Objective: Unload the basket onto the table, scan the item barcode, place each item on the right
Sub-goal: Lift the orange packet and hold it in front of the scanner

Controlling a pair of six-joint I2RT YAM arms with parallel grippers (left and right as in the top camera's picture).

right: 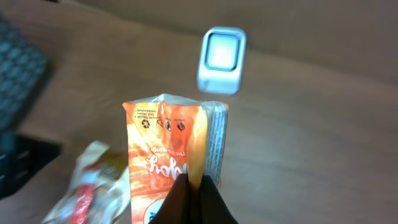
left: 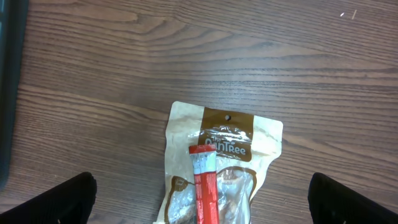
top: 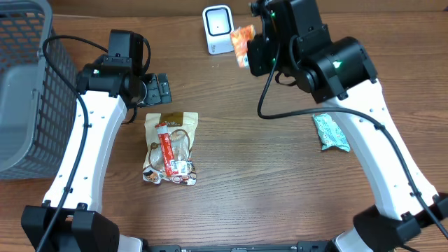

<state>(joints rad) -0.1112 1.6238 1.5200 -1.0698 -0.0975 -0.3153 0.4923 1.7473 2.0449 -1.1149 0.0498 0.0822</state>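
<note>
The orange packet (right: 165, 155) was up off the table, pinched at its side edge between the closed fingers of the right gripper (right: 193, 190). Its print read upside down to the wrist camera, with small symbols along the top edge and a pale silvery strip down its right side. From overhead it hung just right of the scanner (top: 218, 28). That scanner, a small white box with a pale window, stood at the table's far edge, near the middle.
</note>
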